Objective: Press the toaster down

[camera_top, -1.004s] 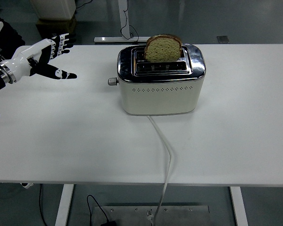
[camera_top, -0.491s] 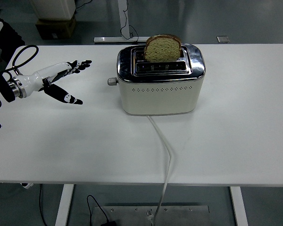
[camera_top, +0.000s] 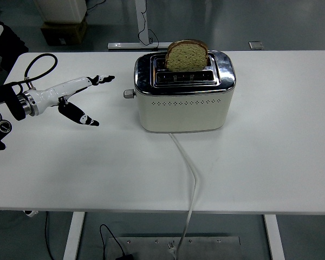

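Note:
A cream toaster (camera_top: 184, 103) with a chrome top stands at the middle back of the white table (camera_top: 260, 162). A slice of brown bread (camera_top: 187, 55) stands high in its rear slot. The toaster's lever knob (camera_top: 129, 93) sticks out on its left end, in the raised position. My left hand (camera_top: 86, 97), white with black fingertips, reaches in from the left with its fingers (camera_top: 105, 79) spread and empty. Its fingertips are a short way left of the lever knob, not touching it. The right arm is out of view.
The toaster's white cord (camera_top: 190, 173) runs from its front over the table's near edge. A black cable loop (camera_top: 40, 65) sits by my left wrist. A cardboard box (camera_top: 65, 30) and a table frame (camera_top: 143, 32) stand on the floor behind.
My left hand has moved right and forward toward the toaster's left end, rotating so the fingers point at the lever. The toaster and bread have not moved.

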